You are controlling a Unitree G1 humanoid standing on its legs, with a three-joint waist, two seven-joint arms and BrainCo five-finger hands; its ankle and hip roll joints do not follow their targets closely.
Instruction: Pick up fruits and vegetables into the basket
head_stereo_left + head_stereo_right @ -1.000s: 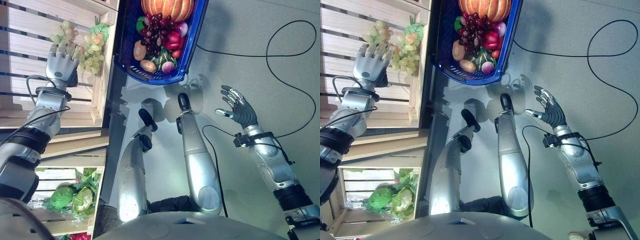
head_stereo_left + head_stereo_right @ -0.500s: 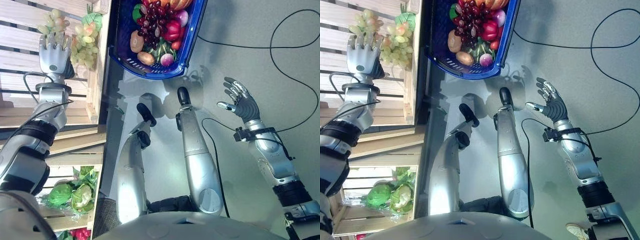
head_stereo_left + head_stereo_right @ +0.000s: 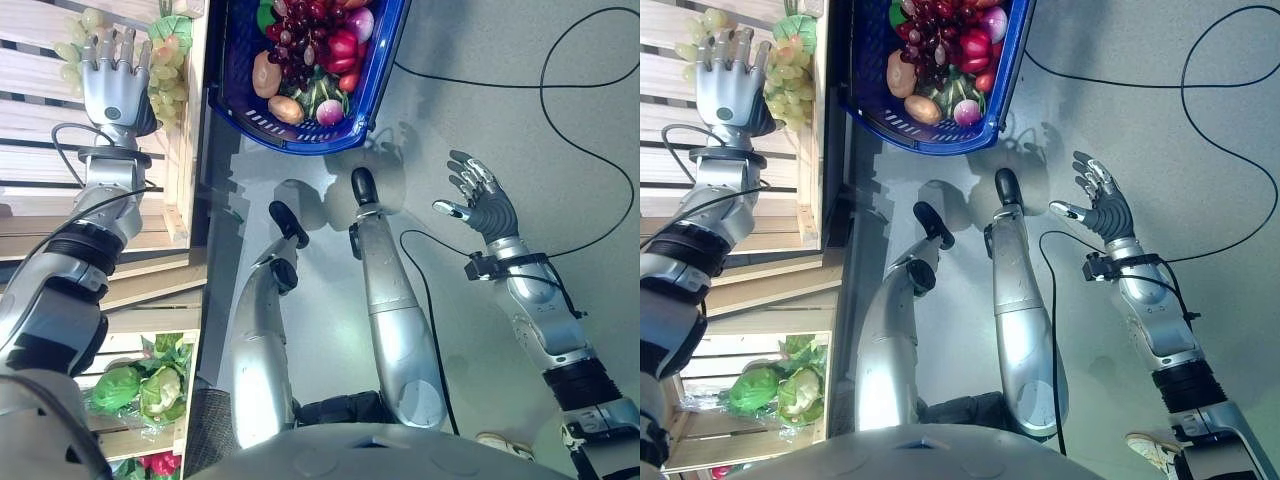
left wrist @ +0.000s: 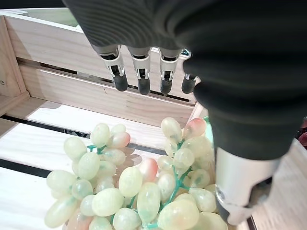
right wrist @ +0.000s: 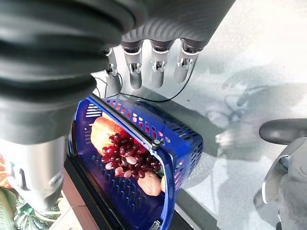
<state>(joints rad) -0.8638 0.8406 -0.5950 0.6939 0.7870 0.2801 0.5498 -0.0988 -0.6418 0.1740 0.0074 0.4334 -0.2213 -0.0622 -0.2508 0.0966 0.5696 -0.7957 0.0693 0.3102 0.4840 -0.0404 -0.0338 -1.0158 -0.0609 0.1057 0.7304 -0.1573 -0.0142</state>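
A bunch of green grapes (image 4: 139, 187) lies in a wooden crate (image 3: 40, 140) at the upper left. My left hand (image 3: 112, 85) hovers over the grapes with its fingers (image 4: 141, 72) straight, open, not touching them. The grapes (image 3: 165, 85) spread to both sides of the hand. A blue basket (image 3: 385, 60) is above the floor beside the crate at the top centre, holding dark red grapes (image 5: 125, 158), a potato (image 3: 264, 75), a red pepper (image 3: 342, 46) and other produce. My right hand (image 3: 482, 205) is open above the grey floor at the right, empty.
A lower crate (image 3: 130, 395) at the bottom left holds green cabbages (image 3: 118, 388) and leafy greens. The crate's wooden side wall (image 3: 190, 120) stands between the grapes and the basket. Grey floor stretches to the right of the basket.
The head camera has shifted, so the crate and basket sit higher in view. My left hand stays over the grapes with fingers straight. The right hand barely moved.
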